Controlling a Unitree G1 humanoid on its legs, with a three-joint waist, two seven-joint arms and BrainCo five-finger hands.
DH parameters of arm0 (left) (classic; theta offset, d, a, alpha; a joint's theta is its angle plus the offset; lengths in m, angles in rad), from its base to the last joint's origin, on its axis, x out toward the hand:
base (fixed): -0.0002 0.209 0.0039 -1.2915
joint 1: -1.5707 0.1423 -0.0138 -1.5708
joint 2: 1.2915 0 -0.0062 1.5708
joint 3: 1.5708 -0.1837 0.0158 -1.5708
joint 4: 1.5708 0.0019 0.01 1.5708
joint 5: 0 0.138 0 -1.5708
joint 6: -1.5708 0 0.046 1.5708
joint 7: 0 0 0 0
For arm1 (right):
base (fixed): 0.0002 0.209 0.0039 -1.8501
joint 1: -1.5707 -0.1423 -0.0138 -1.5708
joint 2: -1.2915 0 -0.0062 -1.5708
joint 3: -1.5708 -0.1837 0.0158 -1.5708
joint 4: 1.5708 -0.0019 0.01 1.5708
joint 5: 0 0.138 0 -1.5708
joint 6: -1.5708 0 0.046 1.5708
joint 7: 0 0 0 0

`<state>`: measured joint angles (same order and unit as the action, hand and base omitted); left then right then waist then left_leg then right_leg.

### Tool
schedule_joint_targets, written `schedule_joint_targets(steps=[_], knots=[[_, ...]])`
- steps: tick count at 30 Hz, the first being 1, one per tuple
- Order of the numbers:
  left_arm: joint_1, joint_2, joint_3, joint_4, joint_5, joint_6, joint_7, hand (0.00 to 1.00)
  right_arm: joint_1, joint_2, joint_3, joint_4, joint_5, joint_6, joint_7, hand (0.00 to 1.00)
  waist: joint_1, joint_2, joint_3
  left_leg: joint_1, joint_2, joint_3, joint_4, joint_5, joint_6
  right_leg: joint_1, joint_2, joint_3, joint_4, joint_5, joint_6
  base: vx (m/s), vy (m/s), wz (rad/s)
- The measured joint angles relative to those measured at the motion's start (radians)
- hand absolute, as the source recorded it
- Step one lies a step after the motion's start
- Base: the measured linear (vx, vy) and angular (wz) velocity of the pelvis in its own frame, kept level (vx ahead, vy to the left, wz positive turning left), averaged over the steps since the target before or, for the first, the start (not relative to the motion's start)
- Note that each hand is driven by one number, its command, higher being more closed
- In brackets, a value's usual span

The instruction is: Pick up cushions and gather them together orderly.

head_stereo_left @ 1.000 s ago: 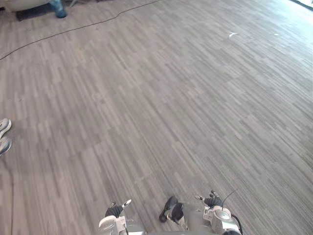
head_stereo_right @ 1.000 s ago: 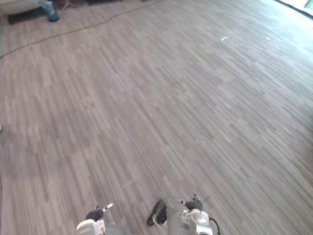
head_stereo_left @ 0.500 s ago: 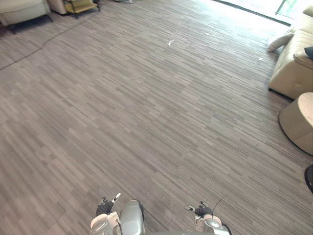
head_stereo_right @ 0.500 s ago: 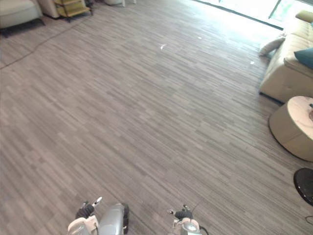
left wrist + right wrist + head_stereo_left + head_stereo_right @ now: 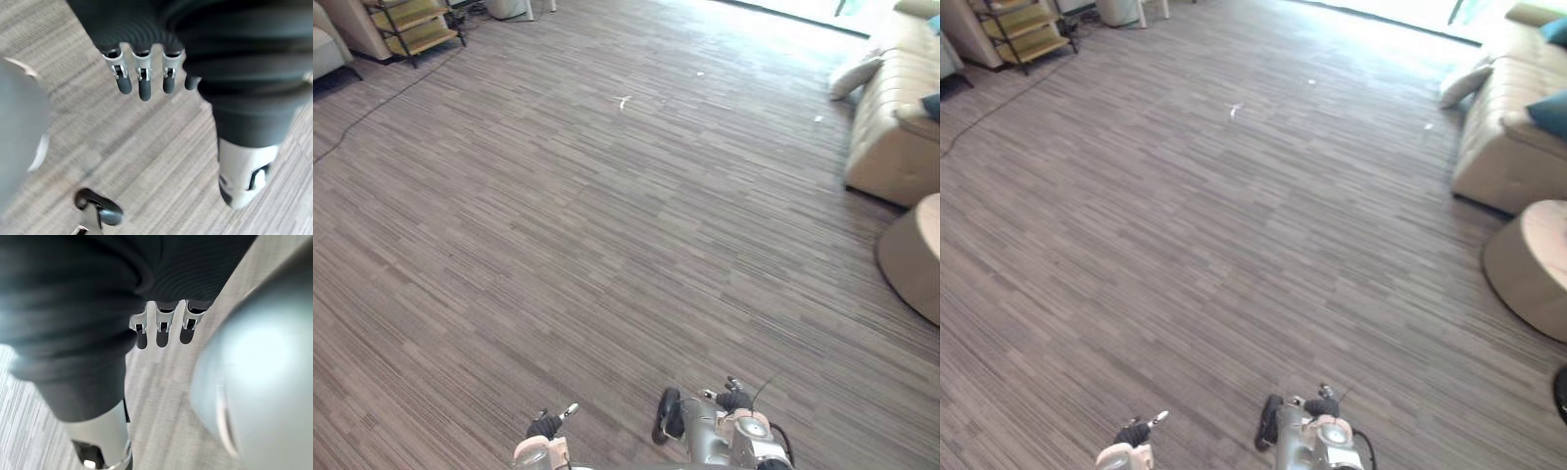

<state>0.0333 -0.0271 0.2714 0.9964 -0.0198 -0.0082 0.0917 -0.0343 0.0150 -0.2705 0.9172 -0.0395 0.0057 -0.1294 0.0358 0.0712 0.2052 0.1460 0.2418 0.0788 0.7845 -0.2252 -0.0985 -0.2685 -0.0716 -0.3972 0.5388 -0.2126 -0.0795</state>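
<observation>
Since a second ago the head camera has swung right, and a rack, a sofa and a pouf are now in sight. Left to right:

- Dark-framed rack [image 5: 409, 24] with yellow shelves, far ahead of the left hand [image 5: 144, 85], whose fingers hang straight, slightly apart and empty.
- Striped plank-pattern floor [image 5: 607, 215] under both hands.
- Right hand [image 5: 162, 330], fingers likewise straight, apart and empty.
- Plump beige cushion [image 5: 855, 75] leaning on a tufted cream sofa [image 5: 891, 147], well beyond the right fingertips.
- Teal cushion [image 5: 1549, 113] on its seat.
- Round beige pouf [image 5: 1528, 269].
</observation>
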Motion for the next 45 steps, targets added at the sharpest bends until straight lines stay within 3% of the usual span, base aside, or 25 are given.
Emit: schedule_joint_targets(steps=[2, 4, 6, 8, 10, 11, 12, 13, 17, 18, 20, 24, 27, 28, 29, 32, 33, 34, 35, 36, 39, 40, 43, 44, 45], knots=[[0.005, -0.008, 0.027, -0.021, 0.0, -0.001, -0.005, 0.0, -0.007, 0.006, 0.002, 0.005, 0.005, 0.006, -0.003, 0.0, 0.005, 0.02, 0.016, -0.135, 0.062, 0.001, 0.274, -0.003, -0.016, 0.111, 0.069, 0.02, -0.07, -0.034, -0.017, 0.7, -0.097, -0.3], [0.007, 0.01, 0.026, -0.056, -0.002, -0.004, -0.005, 0.0, -0.004, 0.03, 0.01, 0.025, 0.022, 0.017, -0.005, 0.0, 0.022, -0.014, 0.035, -0.235, 0.06, 0.035, 0.331, -0.059, 0.022, 0.25, 0.086, 0.045, -0.161, -0.051, -0.019, 0.6, -0.043, -0.36], [0.015, 0.017, 0.052, -0.108, -0.004, -0.018, -0.007, 0.0, -0.005, 0.052, 0.018, 0.057, 0.041, 0.023, -0.011, 0.0, 0.047, -0.066, 0.027, -0.392, 0.002, 0.064, 0.147, -0.124, 0.057, 0.368, 0.07, 0.112, -0.259, -0.052, 0.007, 0.62, 0.03, -0.7], [0.015, 0.004, 0.075, -0.129, -0.018, -0.03, -0.007, 0.0, -0.001, 0.057, 0.026, 0.061, 0.041, 0.024, -0.015, 0.0, 0.059, -0.069, 0.035, -0.491, -0.059, 0.015, -0.026, -0.106, 0.054, 0.421, 0.044, 0.167, -0.293, -0.083, 0.051, 0.57, 0.212, -0.8], [0.016, -0.009, 0.094, -0.141, -0.043, -0.034, -0.006, 0.0, 0.006, 0.055, 0.038, 0.063, 0.041, 0.023, -0.021, 0.0, 0.071, -0.064, 0.036, -0.533, -0.098, -0.029, -0.247, -0.02, 0.026, 0.463, 0.014, 0.208, -0.298, -0.132, 0.099, 0.57, 0.31, -0.82], [0.023, -0.01, 0.094, -0.14, -0.056, -0.036, -0.002, 0.0, 0.013, 0.05, 0.052, 0.084, 0.041, 0.023, -0.027, 0.0, 0.094, -0.062, 0.019, -0.518, -0.102, 0.0, -0.263, 0.125, 0.027, 0.501, -0.005, 0.27, -0.299, -0.168, 0.117, 0.62, 0.338, -0.77], [0.022, 0.012, 0.091, -0.138, -0.058, -0.034, 0.001, 0.0, 0.019, 0.05, 0.082, 0.1, 0.04, 0.029, -0.024, 0.0, 0.097, -0.109, -0.003, -0.525, -0.131, 0.032, -0.218, 0.049, 0.045, 0.503, -0.043, 0.318, -0.297, -0.162, 0.092, 0.65, 0.327, -0.67], [0.022, 0.013, 0.093, -0.138, -0.06, -0.034, 0.002, 0.0, 0.018, 0.055, 0.081, 0.095, 0.04, 0.029, -0.026, 0.0, 0.096, -0.113, -0.007, -0.528, -0.132, 0.038, -0.203, 0.027, 0.052, 0.495, -0.047, 0.332, -0.287, -0.147, 0.083, 0.52, 0.27, -0.37], [0.004, 0.036, 0.083, -0.095, -0.061, -0.025, 0.021, 0.0, 0.033, 0.051, 0.079, 0.081, 0.025, 0.021, -0.026, 0.0, 0.109, -0.139, 0.008, -0.34, -0.158, 0.134, -0.205, -0.097, 0.118, 0.278, -0.109, 0.446, 0.318, 0.087, 0.254, 0.64, 0.332, -0.5], [0.0, 0.039, 0.077, -0.08, -0.059, -0.023, 0.024, 0.0, 0.035, 0.051, 0.079, 0.073, 0.014, 0.019, -0.024, 0.0, 0.099, -0.133, 0.015, -0.278, -0.169, 0.135, -0.221, -0.116, 0.127, 0.237, -0.119, 0.431, 0.457, 0.099, 0.258, 0.55, 0.152, -0.06], [0.0, 0.035, 0.052, -0.045, -0.051, -0.014, 0.032, 0.0, 0.034, 0.048, 0.083, 0.043, -0.001, 0.009, -0.018, 0.0, 0.072, -0.117, 0.014, -0.143, -0.172, 0.138, -0.297, -0.14, 0.132, 0.148, -0.122, 0.347, 0.595, 0.058, 0.201, 0.51, 0.103, -0.04], [-0.011, 0.035, 0.043, -0.028, -0.042, -0.013, 0.035, 0.0, 0.029, 0.043, 0.059, 0.0, -0.008, -0.014, -0.016, 0.0, 0.057, -0.112, 0.016, 0.063, -0.152, 0.16, -0.484, -0.17, 0.101, -0.074, -0.124, 0.104, 0.296, 0.003, 0.137, 0.56, -0.012, -0.06], [-0.001, 0.043, 0.005, -0.013, -0.036, -0.014, 0.033, 0.0, 0.013, 0.042, 0.041, 0.001, -0.008, -0.01, -0.007, 0.0, 0.026, -0.11, 0.018, 0.213, -0.151, 0.152, -0.597, -0.197, 0.092, -0.08, -0.076, 0.002, -0.117, 0.102, 0.118, 0.7, -0.118, 0.29], [0.01, 0.04, -0.002, -0.007, -0.023, -0.015, 0.03, 0.0, 0.011, 0.039, 0.042, -0.001, -0.01, -0.008, -0.003, 0.0, 0.013, -0.106, 0.012, 0.261, -0.156, 0.114, -0.606, -0.197, 0.093, -0.078, -0.06, 0.035, -0.115, 0.203, 0.029, 0.89, -0.168, 0.4], [0.011, 0.035, -0.008, -0.002, -0.02, -0.015, 0.029, 0.0, 0.011, 0.033, 0.042, -0.001, -0.011, -0.007, -0.001, 0.0, 0.012, -0.098, 0.003, 0.264, -0.146, 0.098, -0.593, -0.194, 0.092, -0.083, -0.057, 0.037, -0.085, 0.2, 0.007, 0.78, -0.158, 0.26], [0.014, -0.001, -0.023, -0.003, -0.001, -0.016, 0.012, 0.0, 0.007, 0.008, 0.014, -0.005, -0.023, -0.001, 0.003, 0.0, 0.011, -0.019, -0.022, 0.149, -0.072, -0.018, -0.266, -0.107, 0.042, -0.06, -0.034, -0.008, 0.042, 0.024, -0.008, 0.69, -0.187, 0.11], [0.014, -0.011, -0.012, -0.006, -0.001, -0.015, 0.01, 0.0, 0.007, 0.004, 0.015, -0.003, -0.021, 0.002, 0.003, 0.0, 0.011, 0.006, -0.02, 0.046, -0.055, -0.067, -0.034, 0.055, -0.014, -0.006, -0.007, -0.009, 0.022, -0.017, -0.009, 0.73, -0.192, -0.02], [0.013, -0.013, -0.01, -0.008, -0.002, -0.015, 0.01, 0.0, 0.007, 0.003, 0.017, -0.002, -0.021, 0.004, 0.002, 0.0, 0.011, 0.009, -0.019, 0.027, -0.052, -0.071, 0.005, 0.099, -0.029, 0.007, -0.001, -0.008, 0.014, -0.023, -0.008, 0.72, -0.115, -0.16], [0.018, -0.017, 0.008, -0.016, -0.001, -0.015, 0.009, 0.0, 0.002, 0.005, 0.029, 0.009, -0.018, 0.011, 0.0, 0.0, 0.015, 0.018, -0.008, -0.096, 0.003, -0.037, 0.246, 0.13, -0.057, 0.112, 0.047, 0.003, -0.064, -0.04, -0.012, 0.71, -0.06, -0.24], [0.018, -0.009, 0.024, -0.042, -0.003, -0.017, 0.008, 0.0, -0.006, 0.021, 0.044, 0.023, -0.005, 0.02, 0.001, 0.0, 0.022, 0.006, 0.008, -0.164, 0.039, 0.036, 0.36, 0.056, -0.012, 0.225, 0.071, 0.027, -0.15, -0.042, -0.015, 0.69, -0.045, -0.28], [0.023, 0.044, 0.026, -0.086, -0.011, -0.032, 0.005, 0.0, -0.023, 0.058, 0.052, 0.092, 0.004, 0.024, 0.001, 0.0, 0.042, -0.074, 0.023, -0.354, 0.008, 0.173, 0.212, -0.082, 0.076, 0.437, 0.052, 0.086, -0.331, -0.034, -0.002, 0.62, -0.047, -0.42], [0.023, 0.043, 0.027, -0.093, -0.014, -0.032, 0.004, 0.0, -0.025, 0.058, 0.052, 0.091, 0.004, 0.024, 0.0, 0.0, 0.045, -0.072, 0.023, -0.383, 0.0, 0.176, 0.161, -0.09, 0.083, 0.454, 0.051, 0.094, -0.343, -0.034, -0.002, 0.61, 0.055, -0.71], [0.024, 0.018, 0.059, -0.124, -0.024, -0.04, 0.002, 0.0, -0.025, 0.048, 0.049, 0.095, 0.003, 0.022, -0.009, 0.0, 0.074, -0.055, 0.029, -0.498, -0.092, 0.116, -0.322, 0.028, 0.03, 0.548, 0.004, 0.154, -0.407, -0.096, 0.09, 0.69, 0.247, -0.82], [0.029, 0.018, 0.058, -0.117, -0.034, -0.044, 0.005, 0.0, -0.026, 0.039, 0.059, 0.128, 0.003, 0.022, -0.01, 0.0, 0.087, -0.049, 0.026, -0.488, -0.099, 0.11, -0.332, 0.177, 0.044, 0.605, -0.003, 0.204, -0.428, -0.121, 0.099, 0.63, 0.297, -0.47], [0.028, 0.047, 0.057, -0.104, -0.032, -0.044, 0.008, 0.0, -0.038, 0.047, 0.087, 0.161, 0.001, 0.024, -0.007, 0.0, 0.085, -0.088, 0.012, -0.494, -0.124, 0.133, -0.284, 0.096, 0.066, 0.607, -0.039, 0.246, -0.425, -0.089, 0.072, 0.87, 0.424, -0.51]])
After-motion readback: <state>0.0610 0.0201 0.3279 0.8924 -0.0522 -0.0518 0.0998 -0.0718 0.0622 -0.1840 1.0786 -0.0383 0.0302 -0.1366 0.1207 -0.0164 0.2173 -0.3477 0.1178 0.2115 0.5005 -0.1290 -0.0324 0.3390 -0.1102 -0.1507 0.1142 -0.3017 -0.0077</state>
